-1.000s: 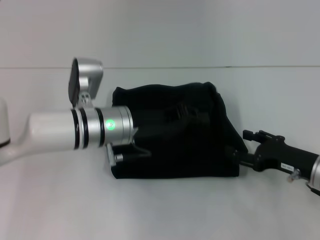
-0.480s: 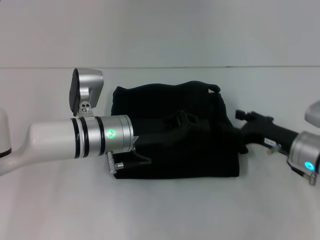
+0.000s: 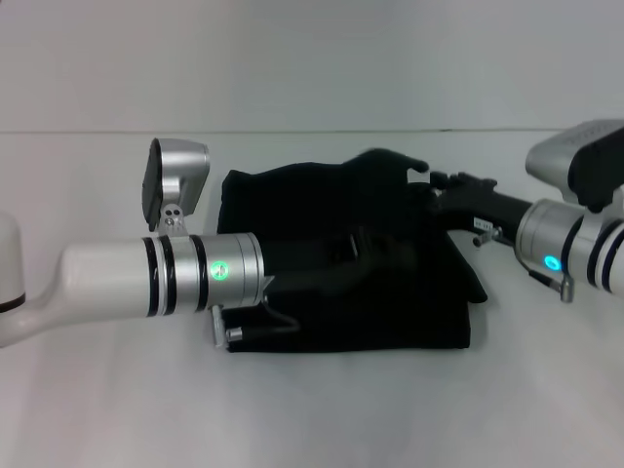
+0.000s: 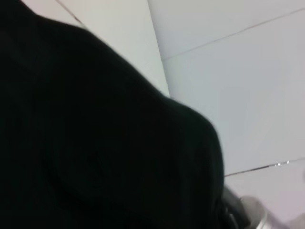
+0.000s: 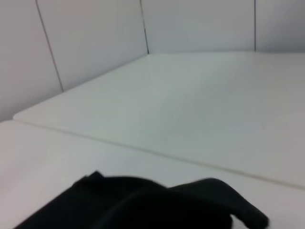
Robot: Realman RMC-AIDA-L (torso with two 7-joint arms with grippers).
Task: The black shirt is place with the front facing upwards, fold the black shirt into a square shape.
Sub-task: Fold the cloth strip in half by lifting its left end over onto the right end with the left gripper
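Reaching in from our left, the left gripper [image 3: 356,255] lies low over the middle of the black shirt [image 3: 292,205], black against black, so we cannot tell whether its fingers are spread or closed. Our right gripper [image 3: 437,187] sits at the shirt's far right corner, where a small fold of cloth stands lifted just beside its tip; its fingers are spread wide open. The shirt lies folded into a rough rectangle on the white table [image 3: 322,409], its right edge bunched. No lettering or label shows on the upturned cloth.
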